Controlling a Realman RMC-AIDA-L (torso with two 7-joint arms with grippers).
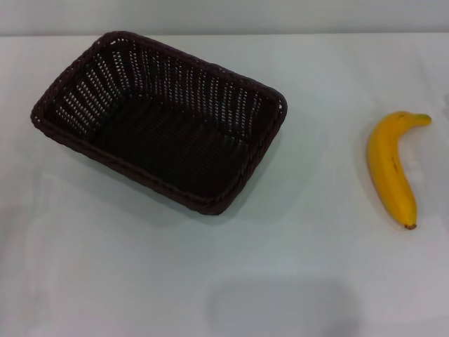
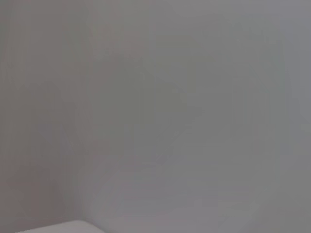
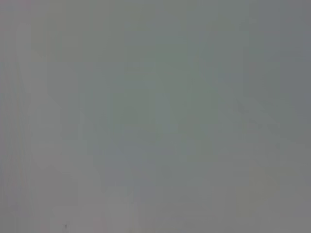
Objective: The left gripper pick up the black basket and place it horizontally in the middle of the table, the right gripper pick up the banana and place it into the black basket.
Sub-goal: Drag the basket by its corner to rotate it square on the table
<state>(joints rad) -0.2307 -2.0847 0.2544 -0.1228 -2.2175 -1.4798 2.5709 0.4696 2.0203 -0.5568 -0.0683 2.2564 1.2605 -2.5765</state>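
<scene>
The black basket (image 1: 163,118) is a large dark woven wicker basket. It stands on the white table (image 1: 210,281) at the left and centre of the head view, turned at an angle, and it is empty. The banana (image 1: 393,168) lies on the table at the right, apart from the basket, its stem toward the far side and its dark tip toward me. Neither gripper shows in any view. Both wrist views show only a plain grey surface, but for a white edge at the bottom left of the left one.
The table's far edge (image 1: 280,34) runs across the top of the head view, with a grey wall behind it. A faint shadow (image 1: 280,305) lies on the table near the front.
</scene>
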